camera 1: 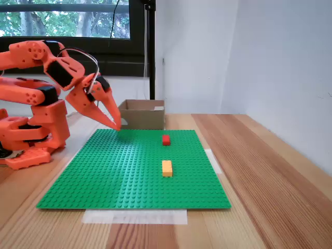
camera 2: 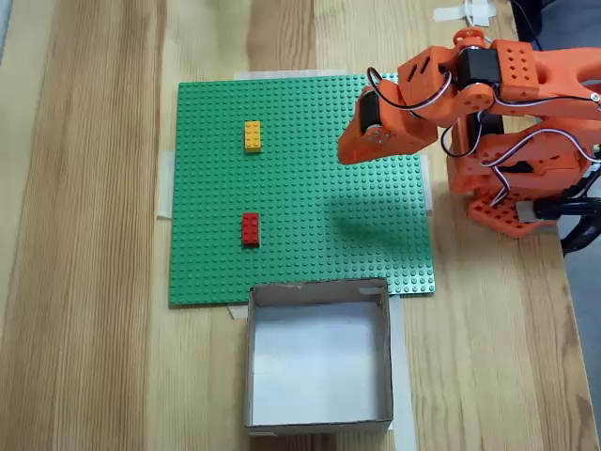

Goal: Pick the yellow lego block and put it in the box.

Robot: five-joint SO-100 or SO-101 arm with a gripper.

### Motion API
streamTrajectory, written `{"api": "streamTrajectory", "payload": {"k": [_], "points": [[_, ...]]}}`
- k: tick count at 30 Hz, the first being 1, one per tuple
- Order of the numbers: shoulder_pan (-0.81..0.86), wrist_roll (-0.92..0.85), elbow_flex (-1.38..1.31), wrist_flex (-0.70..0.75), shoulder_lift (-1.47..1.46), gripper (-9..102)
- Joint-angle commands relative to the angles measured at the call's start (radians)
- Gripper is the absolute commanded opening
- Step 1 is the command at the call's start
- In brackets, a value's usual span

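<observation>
We find the yellow lego block (camera 1: 167,168) lying flat on the green baseplate (camera 1: 114,176), apart from the red brick (camera 1: 166,139) and well short of the box (camera 2: 319,362) at the plate's edge. Our tool (camera 1: 117,125) hangs above the plate, well away, empty; its jaws are shut. We should open it, straddle the block's short sides, then descend squarely.

Green studded baseplate (camera 2: 310,254), flat on a wooden counter (camera 2: 94,235), edges fixed with pale tape (camera 1: 135,217). Red brick (camera 2: 251,228) on the baseplate. White walls (camera 1: 259,57) behind and to the right; dark-framed window (camera 1: 67,21) showing trees.
</observation>
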Motion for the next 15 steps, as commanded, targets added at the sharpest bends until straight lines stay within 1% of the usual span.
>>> {"api": "streamTrajectory", "payload": {"k": [1, 5, 15], "points": [[0.041, -0.015, -0.109, 0.0, -0.101, -1], [0.078, 0.012, -0.184, 0.005, -0.195, -1], [0.147, 0.006, -0.325, 0.023, -0.374, -1]]}}
